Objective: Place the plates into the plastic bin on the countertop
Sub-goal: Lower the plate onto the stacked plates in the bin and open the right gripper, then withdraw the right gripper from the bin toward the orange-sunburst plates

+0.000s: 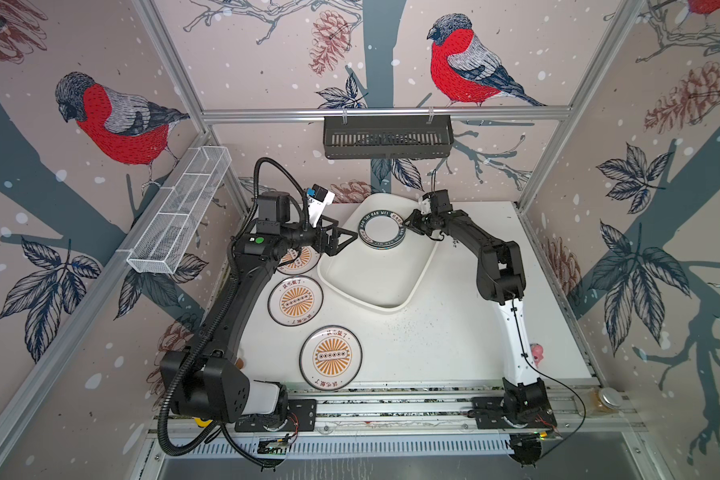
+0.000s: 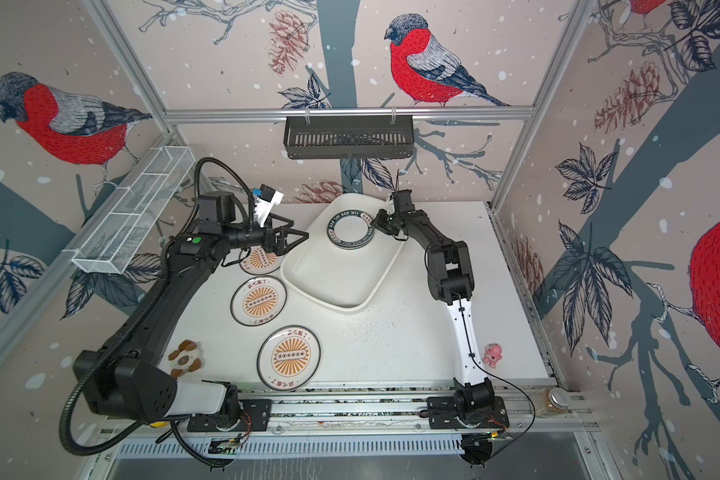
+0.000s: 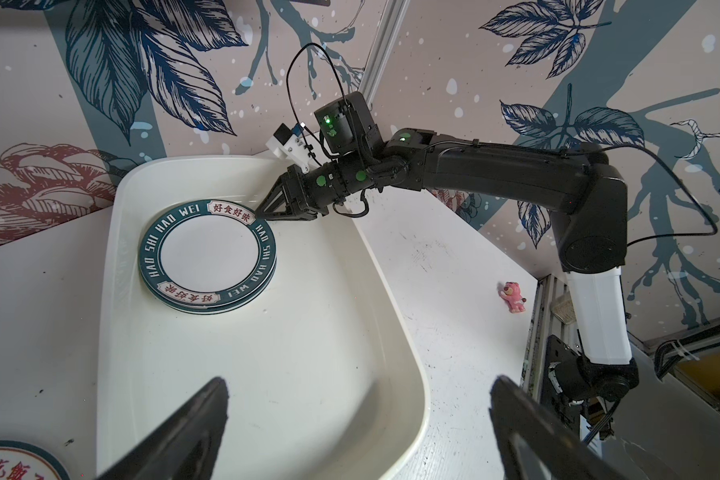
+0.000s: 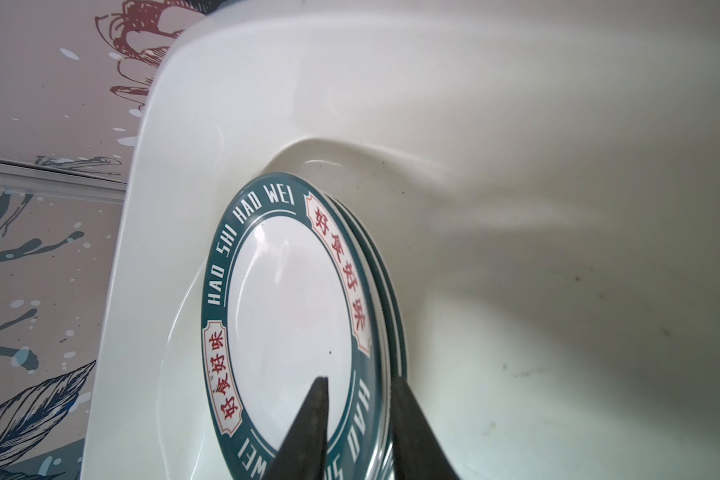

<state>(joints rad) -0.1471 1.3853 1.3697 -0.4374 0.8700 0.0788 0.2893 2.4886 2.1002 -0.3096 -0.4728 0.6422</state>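
A stack of green-banded plates (image 1: 381, 232) (image 3: 208, 253) lies at the far end of the white plastic bin (image 1: 375, 305) (image 2: 337, 305). My right gripper (image 1: 408, 226) (image 4: 359, 380) straddles the top plate's right rim (image 4: 292, 299), jaws slightly apart, one finger over the plate and one outside it. Three orange sunburst plates rest on the countertop (image 1: 433, 332) left of the bin: one near the front (image 1: 330, 357), one in the middle (image 1: 295, 300), and one (image 1: 298, 259) partly under my left arm. My left gripper (image 1: 346, 241) (image 3: 360, 382) hangs wide open and empty over the bin's left edge.
A black slatted basket (image 1: 387, 137) hangs on the back rail, and a white wire-mesh basket (image 1: 179, 212) on the left rail. A pink toy (image 2: 493, 354) stands by the right arm, a brown and white toy (image 2: 186, 357) by the left arm. A jar (image 2: 555, 400) sits at the front right.
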